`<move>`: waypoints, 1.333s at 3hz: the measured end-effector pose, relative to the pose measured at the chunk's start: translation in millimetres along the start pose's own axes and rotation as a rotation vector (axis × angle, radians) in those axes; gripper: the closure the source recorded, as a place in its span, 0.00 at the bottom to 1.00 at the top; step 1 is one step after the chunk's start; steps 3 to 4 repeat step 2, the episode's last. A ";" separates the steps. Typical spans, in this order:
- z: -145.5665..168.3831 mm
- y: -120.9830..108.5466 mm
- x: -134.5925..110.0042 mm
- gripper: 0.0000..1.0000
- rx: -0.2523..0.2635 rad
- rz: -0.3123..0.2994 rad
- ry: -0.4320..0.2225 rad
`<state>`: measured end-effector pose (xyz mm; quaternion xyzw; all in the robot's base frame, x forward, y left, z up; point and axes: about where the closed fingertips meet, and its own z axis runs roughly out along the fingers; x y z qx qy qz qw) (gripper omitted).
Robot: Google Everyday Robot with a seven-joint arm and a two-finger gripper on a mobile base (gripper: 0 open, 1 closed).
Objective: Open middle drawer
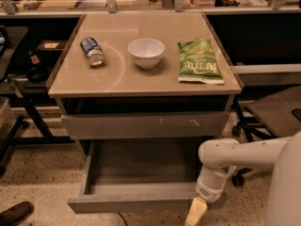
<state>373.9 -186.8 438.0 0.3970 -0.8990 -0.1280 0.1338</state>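
Note:
The middle drawer (134,197) is pulled out below the table top, showing its dark grey inside and its plain grey front facing me. Above it is a closed grey drawer front with white scratch marks (146,125). My gripper (196,213) hangs from the white arm (221,161) at the right end of the open drawer's front, pointing down at the bottom edge of the camera view. Whether it touches the drawer front I cannot tell.
On the beige table top (117,76) lie a can on its side (92,51), a white bowl (146,52) and a green chip bag (198,61). A chair (273,112) stands at the right, dark frames at the left, and a shoe (16,213) on the floor at bottom left.

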 end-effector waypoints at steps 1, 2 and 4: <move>-1.8 2.8 17.2 0.00 -0.009 0.039 0.000; -2.9 13.0 52.5 0.00 -0.019 0.101 0.006; -2.9 13.0 52.5 0.00 -0.019 0.101 0.006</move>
